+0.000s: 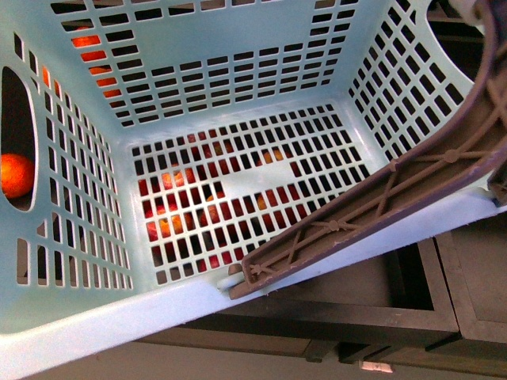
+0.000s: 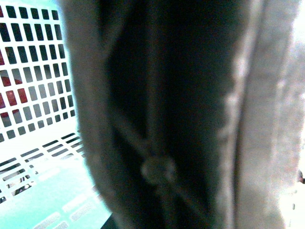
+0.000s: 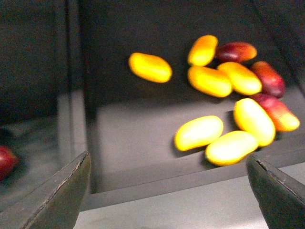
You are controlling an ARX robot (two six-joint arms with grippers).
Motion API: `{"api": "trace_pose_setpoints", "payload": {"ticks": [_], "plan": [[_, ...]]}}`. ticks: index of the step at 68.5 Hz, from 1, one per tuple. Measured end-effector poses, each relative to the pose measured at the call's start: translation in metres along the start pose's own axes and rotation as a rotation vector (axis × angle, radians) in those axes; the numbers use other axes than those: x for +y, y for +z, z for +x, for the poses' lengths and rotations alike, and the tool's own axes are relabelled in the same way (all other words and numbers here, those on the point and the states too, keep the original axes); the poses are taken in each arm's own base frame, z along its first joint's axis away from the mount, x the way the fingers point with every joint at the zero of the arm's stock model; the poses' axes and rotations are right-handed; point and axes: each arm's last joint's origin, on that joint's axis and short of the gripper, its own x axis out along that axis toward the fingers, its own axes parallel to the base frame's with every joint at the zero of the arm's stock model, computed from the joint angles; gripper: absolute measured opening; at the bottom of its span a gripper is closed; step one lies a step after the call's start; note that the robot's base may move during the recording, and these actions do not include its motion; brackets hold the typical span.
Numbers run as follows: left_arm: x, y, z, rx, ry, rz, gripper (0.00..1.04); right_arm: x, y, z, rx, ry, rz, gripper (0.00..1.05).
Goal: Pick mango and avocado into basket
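**Task status.** No step is complete. The basket (image 1: pixel 95 324) holds no fruit. The red and orange shapes visible through its slotted floor lie beneath it, not in it. One brown handle (image 1: pixel 372 198) crosses the basket's right-hand corner. Both picks and both placements are yet to be done.

**Grippers.** The right gripper (image 3: pixel 167 157) has its fingers spread wide and holds nothing. It faces a dark bin (image 3: pixel 133 143) of mangoes. The left wrist view is filled by the blurred handle at close range, so the state of the left gripper cannot be told.

**Count.**
- Right wrist view: seven yellow mangoes (image 3: pixel 198 132) and three red-blushed mangoes (image 3: pixel 268 78) in the bin, plus one red fruit (image 3: pixel 5 161) in the adjoining compartment.
- Front view: one orange fruit (image 1: pixel 16 174) outside the basket, seen through its side opening.
- Avocado: none visible in any view.
- Baskets: one.
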Motion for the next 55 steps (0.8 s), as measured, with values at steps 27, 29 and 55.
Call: {"api": "trace_pose_setpoints", "payload": {"ticks": [27,29,55], "plan": [[0.0,0.0,0.0,0.001,-0.001,0.0,0.13,-0.064,-0.009,0.129,0.141,0.114,-0.324,0.96],[0.0,0.0,0.0,0.001,-0.001,0.0,0.13,-0.066,-0.011,0.137,0.152,0.127,-0.331,0.96],[0.0,0.0,0.0,0.001,-0.001,0.0,0.13,-0.064,-0.006,0.255,0.158,0.377,-0.591,0.96]]}}
